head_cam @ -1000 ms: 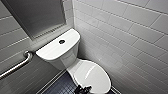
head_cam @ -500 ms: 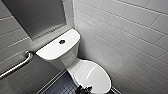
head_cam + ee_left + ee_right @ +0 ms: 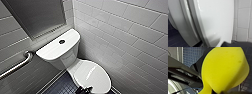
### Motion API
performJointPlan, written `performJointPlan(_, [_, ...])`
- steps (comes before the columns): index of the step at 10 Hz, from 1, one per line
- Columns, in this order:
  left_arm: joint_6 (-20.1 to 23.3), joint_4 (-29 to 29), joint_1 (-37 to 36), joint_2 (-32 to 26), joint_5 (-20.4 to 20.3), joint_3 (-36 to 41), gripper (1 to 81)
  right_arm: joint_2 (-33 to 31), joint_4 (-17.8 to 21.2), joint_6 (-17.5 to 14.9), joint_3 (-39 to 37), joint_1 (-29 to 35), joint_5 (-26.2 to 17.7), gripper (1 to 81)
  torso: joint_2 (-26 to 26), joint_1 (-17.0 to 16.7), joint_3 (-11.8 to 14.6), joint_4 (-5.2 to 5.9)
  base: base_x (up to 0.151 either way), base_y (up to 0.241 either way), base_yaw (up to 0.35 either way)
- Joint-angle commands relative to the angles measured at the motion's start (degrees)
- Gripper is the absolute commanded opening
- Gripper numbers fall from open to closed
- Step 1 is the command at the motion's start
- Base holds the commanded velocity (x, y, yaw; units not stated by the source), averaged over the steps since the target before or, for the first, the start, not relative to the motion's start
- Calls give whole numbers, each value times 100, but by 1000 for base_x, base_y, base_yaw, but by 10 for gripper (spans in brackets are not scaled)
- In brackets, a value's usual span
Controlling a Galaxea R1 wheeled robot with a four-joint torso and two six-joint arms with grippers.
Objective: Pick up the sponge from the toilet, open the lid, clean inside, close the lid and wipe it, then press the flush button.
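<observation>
My right pincer (image 3: 210, 90) seems clamped on the sponge (image 3: 223, 69), which is pinched narrow there. The lid (image 3: 93, 75) lies shut at lower centre. My left pincer (image 3: 83, 89) sits by its front rim; I cannot tell if it is open or closed. I'd best hook squarely under the rim and lift slowly.

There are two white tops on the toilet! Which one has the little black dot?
The flat tank cover by the wall: the dark flush button sits in it. The oval lid lower down is plain white.
</observation>
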Motion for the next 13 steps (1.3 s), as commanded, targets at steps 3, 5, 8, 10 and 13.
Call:
performJointPlan(3, [-594, 336, -567, -348, -149, 740, 811, -152, -101, -4, 139, -127, -342, 10, 2, 2, -2, 0, 0, 0, 0])
performJointPlan(5, [-1079, 724, -576, -313, -175, 564, 811, -117, -110, -4, 130, -119, -342, 10, 2, 2, -2, 0, 0, 0, 0])
performJointPlan(8, [-1237, 926, -558, -102, -105, 186, 811, -126, -118, 5, 148, -136, -342, 10, 2, 2, -2, 0, 0, 0, 0])
performJointPlan(10, [-1246, 1216, -427, 144, -36, -86, 811, -134, -118, 5, 148, -145, -333, 10, 2, 2, -2, 0, 0, 0, 0])
performJointPlan(13, [-1369, 1287, -383, 4, 62, 142, 811, -117, -118, -4, 148, -119, -333, 10, 2, 2, -2, 0, 0, 0, 0])
